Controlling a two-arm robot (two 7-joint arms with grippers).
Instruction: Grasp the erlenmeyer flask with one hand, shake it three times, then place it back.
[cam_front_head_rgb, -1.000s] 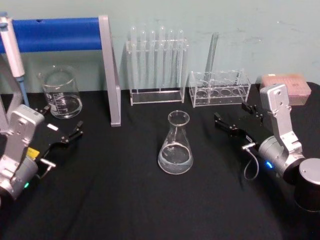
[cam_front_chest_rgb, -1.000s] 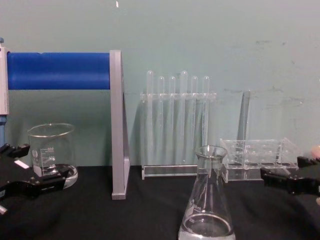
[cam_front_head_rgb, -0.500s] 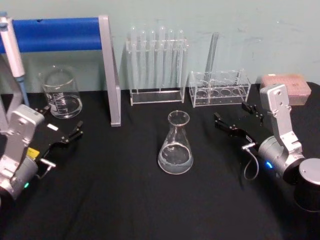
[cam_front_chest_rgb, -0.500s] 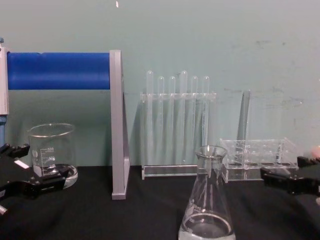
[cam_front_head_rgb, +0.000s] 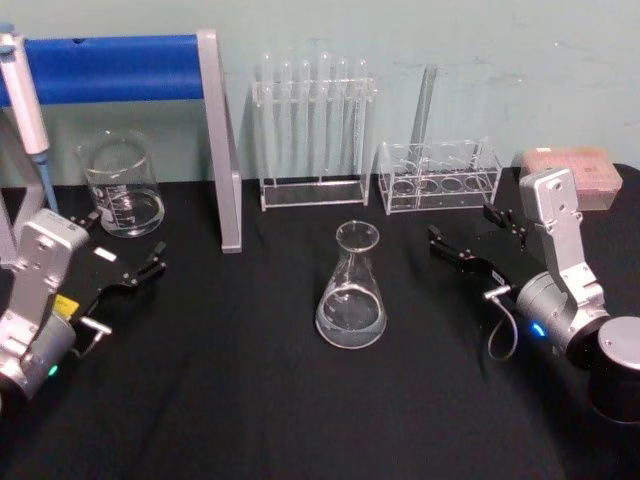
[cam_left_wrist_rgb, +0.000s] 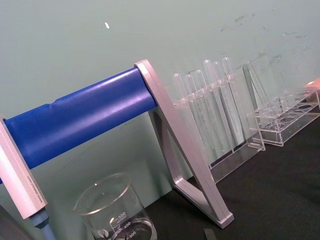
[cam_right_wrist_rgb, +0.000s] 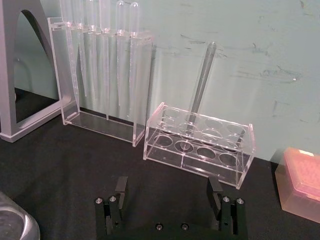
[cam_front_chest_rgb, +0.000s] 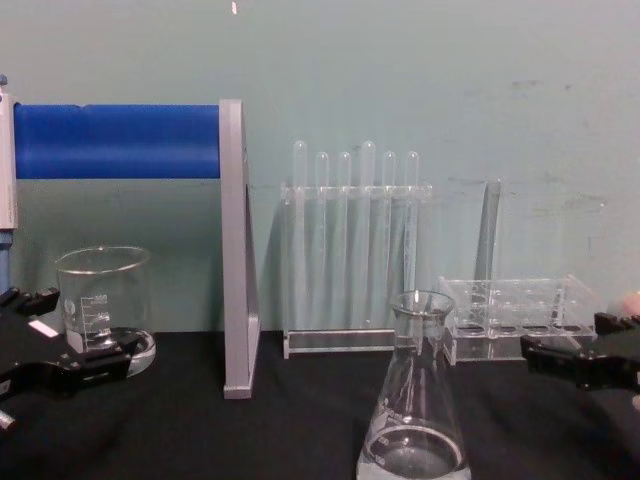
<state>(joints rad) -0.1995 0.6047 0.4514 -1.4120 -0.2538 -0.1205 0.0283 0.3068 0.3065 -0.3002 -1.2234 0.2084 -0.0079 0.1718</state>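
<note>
Flask (cam_front_head_rgb: 351, 291) stands upright near the middle of the black desk (cam_front_head_rgb: 250, 400), its long axis vertical, wide base down and flared mouth up; a shallow layer of clear liquid lies in the base; in the chest view the flask (cam_front_chest_rgb: 414, 415) is cut off at the bottom edge, and its marks are too faint to read; nothing touches it. Right gripper (cam_front_head_rgb: 472, 238) hovers to the flask's right, well apart from it, fingers released and spread, pointing toward the back of the desk; the right wrist view shows both fingers (cam_right_wrist_rgb: 120, 187) parted with bare desk between them, and a sliver of the flask's base (cam_right_wrist_rgb: 15, 223) at the corner. Left gripper (cam_front_head_rgb: 128, 250) sits at the desk's left side near the beaker (cam_front_head_rgb: 123, 186), fingers parted and grasping nothing; a small white label lies on it, its digits unreadable. On the beaker (cam_left_wrist_rgb: 116, 212) the wrist view shows "500", "400" and "300"; the rest of the scale is cut off. Behind the flask stand a tall tube rack (cam_front_head_rgb: 313, 125) and a low rack (cam_front_head_rgb: 440, 174) holding one leaning tube; a blue roller on a grey stand (cam_front_head_rgb: 222, 140) is at back left, a pink box (cam_front_head_rgb: 575, 173) at far right, partly hidden by the right arm.
</note>
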